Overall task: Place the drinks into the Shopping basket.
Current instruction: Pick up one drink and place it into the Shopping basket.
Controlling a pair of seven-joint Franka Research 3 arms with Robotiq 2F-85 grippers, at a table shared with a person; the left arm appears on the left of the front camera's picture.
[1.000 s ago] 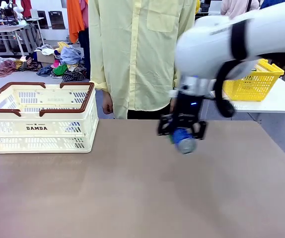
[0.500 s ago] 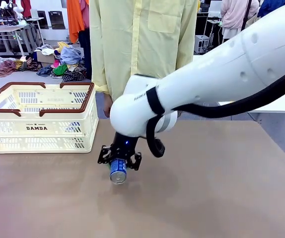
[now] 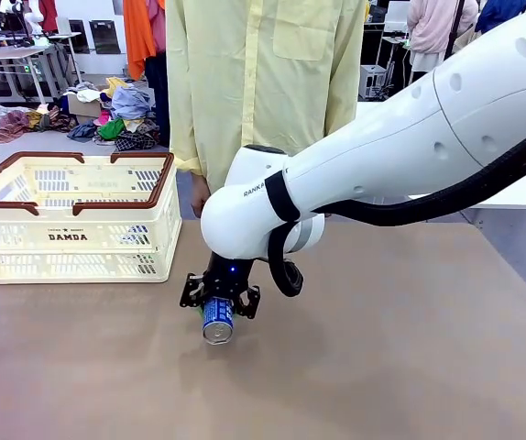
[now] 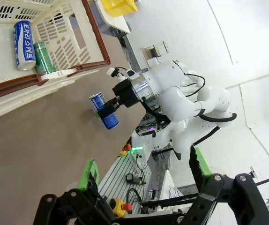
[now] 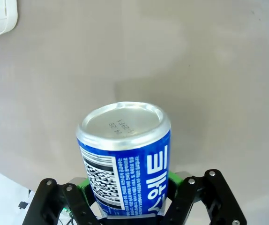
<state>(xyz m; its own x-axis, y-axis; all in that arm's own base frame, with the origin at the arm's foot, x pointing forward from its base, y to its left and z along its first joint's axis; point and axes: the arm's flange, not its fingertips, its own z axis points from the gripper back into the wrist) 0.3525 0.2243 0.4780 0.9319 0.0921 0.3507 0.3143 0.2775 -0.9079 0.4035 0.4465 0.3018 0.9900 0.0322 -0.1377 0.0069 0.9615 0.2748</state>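
Note:
My right gripper (image 3: pixel 220 300) is shut on a blue drink can (image 3: pixel 217 320) and holds it just above the brown table, a little right of the Shopping basket (image 3: pixel 71 215), silver end toward the camera. The right wrist view shows this can (image 5: pixel 125 154) clamped between the green pads. From the left wrist view, a blue can (image 4: pixel 24 38) and a green can (image 4: pixel 43 57) lie inside the cream basket (image 4: pixel 64 75), and the held can (image 4: pixel 104 110) hangs beside its rim. My left gripper (image 4: pixel 144 173) is open and holds nothing, high above the table.
A person in a pale yellow shirt (image 3: pixel 263 101) stands at the table's far edge, one hand (image 3: pixel 199 194) hanging near the basket's right end. A yellow mesh basket (image 4: pixel 118 5) sits on another table. Bare tabletop (image 3: pixel 382 367) stretches to the right and front.
My right arm has swung left across the table with the blue can, from the middle right to beside the basket. Over the last half second it has barely moved.

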